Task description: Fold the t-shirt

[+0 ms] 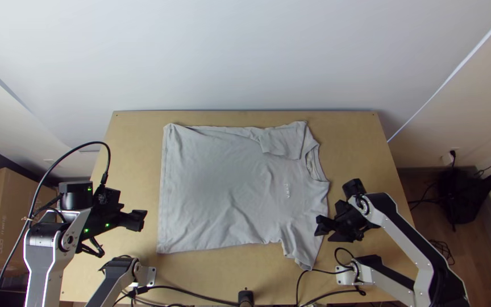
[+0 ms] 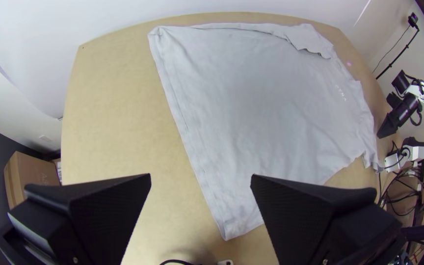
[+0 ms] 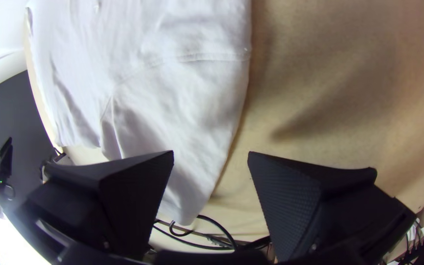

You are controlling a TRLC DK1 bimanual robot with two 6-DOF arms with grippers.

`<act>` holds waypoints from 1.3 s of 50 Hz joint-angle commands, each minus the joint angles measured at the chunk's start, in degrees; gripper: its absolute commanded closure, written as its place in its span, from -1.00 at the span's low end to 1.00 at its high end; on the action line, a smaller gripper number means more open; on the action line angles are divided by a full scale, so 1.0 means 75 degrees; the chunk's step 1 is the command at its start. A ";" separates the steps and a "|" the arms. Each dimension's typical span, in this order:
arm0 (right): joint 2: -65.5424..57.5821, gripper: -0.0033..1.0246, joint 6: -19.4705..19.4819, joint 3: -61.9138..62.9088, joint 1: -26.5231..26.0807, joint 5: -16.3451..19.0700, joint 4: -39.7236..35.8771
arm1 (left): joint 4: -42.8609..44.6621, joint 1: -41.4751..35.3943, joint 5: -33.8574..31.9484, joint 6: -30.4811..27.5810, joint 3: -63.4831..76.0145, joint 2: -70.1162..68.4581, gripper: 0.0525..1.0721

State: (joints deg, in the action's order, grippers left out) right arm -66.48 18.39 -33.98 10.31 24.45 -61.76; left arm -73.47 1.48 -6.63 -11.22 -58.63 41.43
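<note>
T-shirt (image 1: 223, 187), grey: laid out on the table (image 1: 359, 148), lightly creased; hem (image 1: 163, 193) set toward the left side, collar (image 1: 312, 163) toward the right. Far sleeve (image 1: 283, 142): folded in over the body. Near sleeve (image 1: 301, 244): extended toward the table's near edge. Small pale print: borne on the chest.

Left gripper (image 1: 138, 220): held beyond the hem, near it, at the table's left side; jaws parted wide, nothing gripped.

Right gripper (image 1: 320, 225): held by the near sleeve's outer edge; jaws likewise parted wide, nothing gripped. In the right wrist view, part of that sleeve is seen between the fingers.

Black cables (image 1: 200, 295): strung along the table's near edge. Cardboard box (image 1: 12, 210): placed left of the table.
</note>
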 commanded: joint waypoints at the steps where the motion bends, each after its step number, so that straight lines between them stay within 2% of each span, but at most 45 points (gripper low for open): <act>1: -0.0418 -0.34 0.0114 0.0229 0.0255 -0.0014 0.0172 | -0.0036 -0.0033 0.0029 -0.0144 0.0153 0.0054 -0.91; 10: -0.0769 -0.30 0.0102 0.0265 0.0770 -0.0025 0.0336 | -0.0036 -0.0033 0.0029 -0.0214 0.0212 -0.0098 -0.91; 14: -0.0816 0.02 0.0102 0.0288 0.0981 -0.0025 0.0605 | -0.0024 -0.0033 0.0029 -0.0414 0.0329 -0.0262 -0.91; 19: -0.0816 0.29 0.0102 0.0335 0.1181 -0.0119 0.0851 | 0.0058 -0.0033 0.0029 -0.0765 0.0540 -0.0508 -0.91; 26: -0.0652 0.95 0.0102 0.0405 0.1251 -0.0447 0.1332 | -0.0024 -0.0033 0.0017 -0.1164 0.0857 -0.0497 -0.91; 31: -0.0546 0.95 0.0102 0.0429 0.1274 -0.0471 0.1379 | -0.0094 -0.0162 0.0006 -0.1480 0.1138 -0.0192 -0.88; 36: -0.0535 0.95 0.0102 0.0429 0.1274 -0.0471 0.1379 | -0.0258 -0.0970 0.0041 -0.1492 0.1267 0.0089 -0.88; 45: -0.0441 0.95 0.0102 0.0440 0.1227 -0.0459 0.1379 | -0.0680 -0.2705 0.0627 -0.1480 0.1325 0.0851 -0.88; 52: -0.0406 0.95 0.0091 0.0440 0.1145 -0.0471 0.1379 | -0.1102 -0.3220 0.0744 -0.1480 0.1407 0.1812 -0.88; 57: -0.0347 0.95 0.0079 0.0440 0.1110 -0.0471 0.1379 | -0.1114 -0.3525 0.1271 -0.1035 0.1513 0.2597 -0.88; 65: -0.0277 0.95 0.0067 0.0464 0.1052 -0.0471 0.1390 | -0.1008 -0.4169 0.1306 -0.0566 0.1665 0.3289 -0.83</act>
State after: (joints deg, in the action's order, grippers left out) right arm -69.19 18.81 -31.94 18.65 21.87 -51.88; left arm -80.60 -26.98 2.68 -17.87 -47.97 63.90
